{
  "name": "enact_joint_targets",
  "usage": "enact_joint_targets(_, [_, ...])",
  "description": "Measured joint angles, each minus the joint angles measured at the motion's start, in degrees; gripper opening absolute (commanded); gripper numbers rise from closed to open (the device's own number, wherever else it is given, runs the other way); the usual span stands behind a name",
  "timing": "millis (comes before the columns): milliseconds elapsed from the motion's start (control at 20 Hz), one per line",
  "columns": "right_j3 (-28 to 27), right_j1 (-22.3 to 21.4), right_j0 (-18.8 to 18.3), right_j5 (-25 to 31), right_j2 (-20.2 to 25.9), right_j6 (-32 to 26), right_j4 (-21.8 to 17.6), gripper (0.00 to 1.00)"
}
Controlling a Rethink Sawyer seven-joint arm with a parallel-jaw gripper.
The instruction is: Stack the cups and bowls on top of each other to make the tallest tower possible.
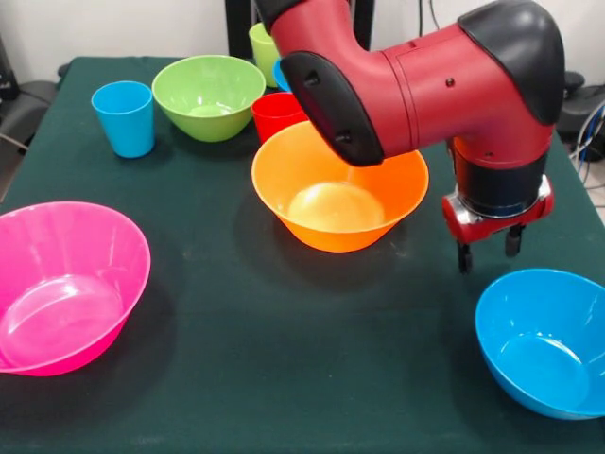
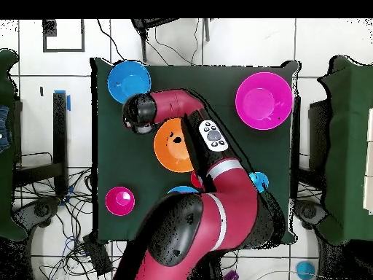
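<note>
- Sitting mid-bench, the big orange bowl [image 1: 338, 200] is empty, nothing nested in it.
- Red cup [image 1: 277, 114] touching its far rim; green bowl [image 1: 209, 96] and light blue cup [image 1: 124, 117] beyond.
- Pink bowl [image 1: 64, 287] and blue bowl [image 1: 544, 340] at near corners of bench [image 1: 236, 322].
- Hand [image 1: 489, 248] hovers between orange and blue bowls, fingers spread, empty.
</note>
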Motion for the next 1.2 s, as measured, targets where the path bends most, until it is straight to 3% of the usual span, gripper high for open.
enact_joint_targets(250, [1.6, -1.1, -0.4, -0.7, -0.1, 0.0, 0.0, 1.0])
enact_joint_targets(600, [12.4, -8.4, 0.3, -9.8, -1.9, 1.4, 0.0, 1.0])
enact_joint_targets(650, [16.0, -11.2, 1.4, -12.1, -3.3, 3.0, 0.5, 1.0])
enact_joint_targets(800, [19.9, -14.5, 3.0, -13.7, -5.0, 5.5, 1.6, 1.0])
enact_joint_targets(850, [23.6, -18.0, 5.0, -14.0, -6.7, 8.2, 2.7, 1.0])
enact_joint_targets(1200, [31.1, -26.6, 10.7, -13.9, -10.3, 14.2, 5.0, 1.0])
